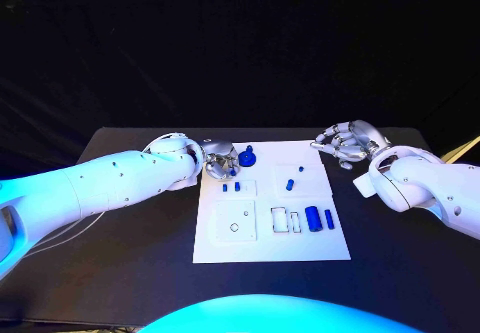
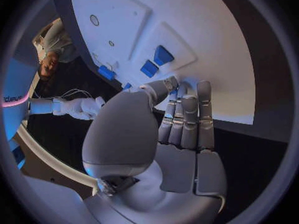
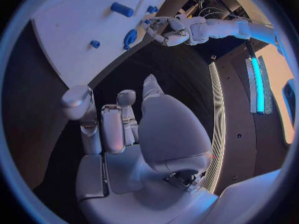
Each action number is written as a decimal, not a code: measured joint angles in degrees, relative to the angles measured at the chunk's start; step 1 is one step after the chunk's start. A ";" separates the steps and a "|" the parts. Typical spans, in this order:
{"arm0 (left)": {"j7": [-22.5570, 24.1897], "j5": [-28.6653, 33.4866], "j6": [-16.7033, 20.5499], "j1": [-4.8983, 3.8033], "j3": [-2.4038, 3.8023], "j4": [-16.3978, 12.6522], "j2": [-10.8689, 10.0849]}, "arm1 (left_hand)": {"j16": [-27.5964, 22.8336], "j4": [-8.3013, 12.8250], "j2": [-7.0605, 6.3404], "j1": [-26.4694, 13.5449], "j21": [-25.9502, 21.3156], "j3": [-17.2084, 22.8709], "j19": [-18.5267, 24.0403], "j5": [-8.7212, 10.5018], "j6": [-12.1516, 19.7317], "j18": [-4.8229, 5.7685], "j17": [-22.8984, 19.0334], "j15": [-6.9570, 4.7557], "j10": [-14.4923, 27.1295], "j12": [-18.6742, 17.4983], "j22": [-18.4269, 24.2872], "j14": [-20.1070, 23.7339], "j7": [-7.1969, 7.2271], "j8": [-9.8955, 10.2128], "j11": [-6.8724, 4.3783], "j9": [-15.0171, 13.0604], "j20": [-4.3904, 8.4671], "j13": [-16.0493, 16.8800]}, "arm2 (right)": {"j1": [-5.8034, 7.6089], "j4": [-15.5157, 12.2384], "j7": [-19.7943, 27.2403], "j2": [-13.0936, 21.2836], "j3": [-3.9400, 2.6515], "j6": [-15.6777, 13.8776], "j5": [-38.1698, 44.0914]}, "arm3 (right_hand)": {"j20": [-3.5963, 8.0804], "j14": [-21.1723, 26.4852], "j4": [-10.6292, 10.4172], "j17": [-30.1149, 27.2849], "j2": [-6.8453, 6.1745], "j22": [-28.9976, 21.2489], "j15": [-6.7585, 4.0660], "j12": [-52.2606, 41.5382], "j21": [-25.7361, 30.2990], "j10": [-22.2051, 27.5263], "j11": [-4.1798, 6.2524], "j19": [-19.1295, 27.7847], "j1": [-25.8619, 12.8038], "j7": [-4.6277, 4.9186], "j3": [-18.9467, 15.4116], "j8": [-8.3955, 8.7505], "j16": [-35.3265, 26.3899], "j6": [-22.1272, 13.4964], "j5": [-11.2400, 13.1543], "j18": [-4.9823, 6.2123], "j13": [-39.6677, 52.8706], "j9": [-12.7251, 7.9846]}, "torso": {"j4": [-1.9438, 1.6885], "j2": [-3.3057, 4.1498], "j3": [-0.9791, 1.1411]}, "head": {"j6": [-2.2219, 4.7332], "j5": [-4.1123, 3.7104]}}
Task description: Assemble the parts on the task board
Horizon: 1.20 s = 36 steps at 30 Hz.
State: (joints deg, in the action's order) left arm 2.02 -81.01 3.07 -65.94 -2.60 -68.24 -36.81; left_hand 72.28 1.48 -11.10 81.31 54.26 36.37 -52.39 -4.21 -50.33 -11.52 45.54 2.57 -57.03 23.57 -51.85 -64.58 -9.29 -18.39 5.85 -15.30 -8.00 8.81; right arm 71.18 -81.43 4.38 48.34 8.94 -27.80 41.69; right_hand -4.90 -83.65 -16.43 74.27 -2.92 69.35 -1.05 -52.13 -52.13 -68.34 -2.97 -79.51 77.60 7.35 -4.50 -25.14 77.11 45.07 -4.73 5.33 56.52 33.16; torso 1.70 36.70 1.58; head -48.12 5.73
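Both hands are held at the far end of the task board, one at each far corner.

The left hand is seen at the board's far left corner, just beside a dark blue round part; whether that part is touched or pinched cannot be told, and in the left wrist view the fingers are bent toward the thumb and close together over the white plate, near two small blue parts. The right hand is held off the far right corner, over the black table, with its fingers curled and slightly apart and nothing in them. A small blue peg is seen upright in the far right panel, and a blue cylinder with a thinner blue pin beside it is seen lying at the board's right edge.
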 measured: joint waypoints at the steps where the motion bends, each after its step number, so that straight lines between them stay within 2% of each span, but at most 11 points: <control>1: -0.03 0.00 -0.01 0.00 0.00 0.00 -0.01 | 0.00 0.00 -0.29 -0.29 0.00 0.00 -0.01 0.00 0.00 0.00 -0.01 -0.01 0.64 -0.16 0.00 0.02 -0.03 0.45 0.61 0.00 0.00 0.00 | 0.00 0.00 0.00 0.00 0.00 0.00 0.00 | 0.00 0.00 0.00 0.00 0.00 0.00 0.00 0.00 0.00 0.00 0.00 0.00 0.00 0.00 0.00 0.00 0.00 0.00 0.00 0.00 0.00 0.00 | -0.01 -0.01 0.01 | -0.03 0.01; 5: -0.10 0.02 -0.06 0.00 0.00 0.01 -0.06 | -0.33 0.00 -0.67 -0.67 -0.02 0.00 0.00 0.00 0.59 0.00 -1.42 0.06 0.64 -0.17 0.05 0.76 0.18 1.01 0.62 0.00 -0.01 0.08 | -0.01 0.02 0.01 -0.02 0.00 0.01 0.00 | 0.00 0.00 0.00 0.00 0.00 0.00 0.00 0.00 0.00 0.00 0.00 0.00 0.00 0.00 0.00 0.00 0.00 0.00 0.00 0.00 0.00 0.00 | 0.01 -0.01 0.03 | -0.09 0.01; 13: -0.69 0.02 -0.60 0.00 0.00 0.19 -0.19 | -2.07 -0.87 -1.27 -1.27 -1.46 0.85 0.70 0.00 3.52 0.00 -5.44 1.03 3.59 -1.08 1.02 4.31 0.80 2.63 2.11 0.01 -0.73 0.42 | -0.01 0.09 -0.01 -0.01 0.00 0.13 0.00 | 0.00 0.00 0.00 0.00 0.00 -0.01 0.00 0.00 0.60 0.00 0.00 0.00 0.00 0.00 0.00 0.00 0.00 0.00 0.00 0.00 -0.02 0.00 | 0.03 -0.02 0.03 | -0.18 -0.04; 19: -1.19 -0.01 -0.68 -0.03 0.04 0.27 -0.57 | -2.85 -2.18 -1.27 -1.27 -2.01 -0.48 0.71 0.00 3.47 0.00 -7.25 1.50 4.96 -1.27 1.16 5.27 0.81 3.31 2.01 0.01 -0.74 1.36 | -0.03 0.16 -0.13 0.02 0.00 0.09 0.12 | -0.01 0.00 0.17 -0.06 0.00 -1.19 0.01 2.09 3.10 1.33 -0.32 0.03 0.00 0.29 -0.18 0.00 -1.56 -0.33 0.00 0.01 -2.28 0.01 | 0.03 -0.02 0.05 | -0.16 -0.04; 24: -1.35 -0.05 0.06 -0.04 0.06 0.54 -1.47 | -2.99 -2.18 -1.27 -1.26 -2.02 -0.49 1.39 0.00 3.94 0.00 -8.68 1.63 7.42 -1.49 1.30 6.76 0.95 3.76 2.46 0.01 -1.43 1.35 | -0.03 0.38 -0.27 0.00 0.00 0.07 1.43 | -1.01 0.85 0.40 -3.68 2.48 -5.76 0.84 14.24 12.90 7.16 -1.51 4.12 3.60 0.81 -0.39 1.11 -6.01 -1.86 0.00 1.79 -12.64 0.11 | 0.05 -0.02 0.04 | -0.07 -0.08; 25: -1.35 -0.05 0.31 -0.03 0.06 0.65 -1.73 | -2.99 -2.18 -1.27 -1.26 -2.02 -0.49 1.39 0.00 4.88 0.00 -8.77 1.63 7.41 -1.85 1.36 6.76 0.88 3.77 2.46 0.00 -1.44 1.29 | -0.03 0.58 -0.31 -0.02 0.00 0.11 2.57 | -1.31 0.89 0.97 -4.14 2.07 -6.13 0.90 17.87 14.36 8.48 -1.94 4.79 6.77 0.85 -0.95 1.12 -6.62 -1.88 0.00 1.81 -15.92 0.08 | 0.05 -0.02 0.03 | -0.03 -0.13; 26: -1.34 -0.02 0.56 -0.01 0.07 0.79 -2.01 | -2.99 -2.18 -1.27 -1.26 -2.03 -0.49 1.39 0.00 5.09 0.00 -8.91 1.64 7.69 -1.88 1.49 6.76 1.00 3.77 2.75 0.01 -1.44 1.27 | -0.03 0.75 -0.34 -0.03 0.00 0.21 3.65 | -1.34 1.83 0.96 -4.46 2.05 -6.40 1.81 21.14 14.83 9.31 -2.35 4.83 8.77 1.67 -0.93 2.29 -7.01 -2.72 0.00 1.83 -19.40 -0.10 | 0.06 -0.03 0.03 | 0.03 -0.19; 28: -1.25 0.32 1.05 0.01 0.14 1.11 -2.66 | -3.00 -2.17 -1.27 -1.25 -2.03 -0.50 1.39 0.00 5.09 0.00 -9.17 1.64 8.02 -2.51 1.64 6.76 1.00 3.77 3.06 0.01 -1.44 1.22 | -0.03 1.13 -0.45 -0.07 0.00 0.57 6.15 | -1.65 1.89 0.88 -5.52 0.86 -6.80 1.87 27.36 16.00 9.73 -2.56 5.13 12.45 1.85 -0.39 4.18 -7.32 -2.86 0.00 1.87 -26.02 -1.41 | 0.06 -0.07 0.02 | 0.25 -0.38; 31: -0.88 2.62 2.16 0.03 0.56 1.63 -3.95 | -3.63 -1.32 -0.78 -0.76 -2.03 -1.35 1.39 0.00 5.09 0.01 -9.73 1.83 8.54 -2.50 1.64 6.96 0.98 3.77 2.79 0.00 -1.44 1.16 | -0.03 1.78 -0.77 -0.28 0.00 1.76 11.36 | -1.76 1.88 0.03 -5.66 -1.45 -6.78 1.88 32.54 16.37 9.93 -2.77 5.24 14.73 1.92 0.80 6.49 -7.32 -2.12 0.00 2.26 -31.66 -3.53 | 0.05 -0.14 0.02 | 0.64 -0.77; 32: -0.67 4.13 2.64 0.03 0.78 1.73 -4.37 | -3.64 -1.32 -0.72 -0.70 -2.03 -1.35 1.39 0.00 5.08 0.01 -9.87 1.94 8.93 -2.50 1.64 7.07 0.98 3.77 3.14 0.00 -1.44 1.09 | -0.03 2.00 -0.91 -0.41 0.00 2.24 13.27 | -1.76 1.86 0.10 -5.67 -2.16 -6.69 1.89 34.39 16.35 9.93 -2.77 5.23 15.43 1.75 3.12 7.52 -7.32 -1.81 0.00 2.26 -33.92 -4.43 | 0.06 -0.16 0.03 | 0.78 -0.92; 36: 1.11 15.37 5.68 -0.13 1.71 1.76 -6.74 | -6.34 -1.32 -0.12 -0.09 -2.03 -1.34 1.65 0.00 3.42 0.00 -12.29 1.72 9.73 -2.48 1.64 8.49 -0.67 3.75 3.15 -0.16 -1.66 0.65 | -0.03 2.95 -1.87 -1.17 -0.02 4.60 23.27 | -1.74 1.45 -0.04 -5.59 -3.52 -5.23 2.26 38.21 14.48 9.92 -2.77 5.20 16.77 1.48 5.93 9.91 -7.16 -0.43 0.00 2.25 -39.41 -6.54 | 0.05 -0.16 0.07 | 1.49 -1.72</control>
State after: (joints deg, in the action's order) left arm 3.13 -65.64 8.75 -66.07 -0.89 -66.48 -43.55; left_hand 65.94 0.17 -11.23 81.22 52.23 35.03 -50.73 -4.21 -46.92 -11.51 33.25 4.29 -47.30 21.09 -50.21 -56.09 -9.96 -14.64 9.00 -15.46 -9.65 9.47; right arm 71.14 -78.47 2.51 47.17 8.92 -23.20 64.97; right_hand -6.65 -82.20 -16.47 68.68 -6.44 64.12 1.22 -13.92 -37.64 -58.42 -5.75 -74.31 94.37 8.82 1.43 -15.23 69.95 44.65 -4.73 7.59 17.11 26.62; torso 1.75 36.54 1.64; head -46.63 4.00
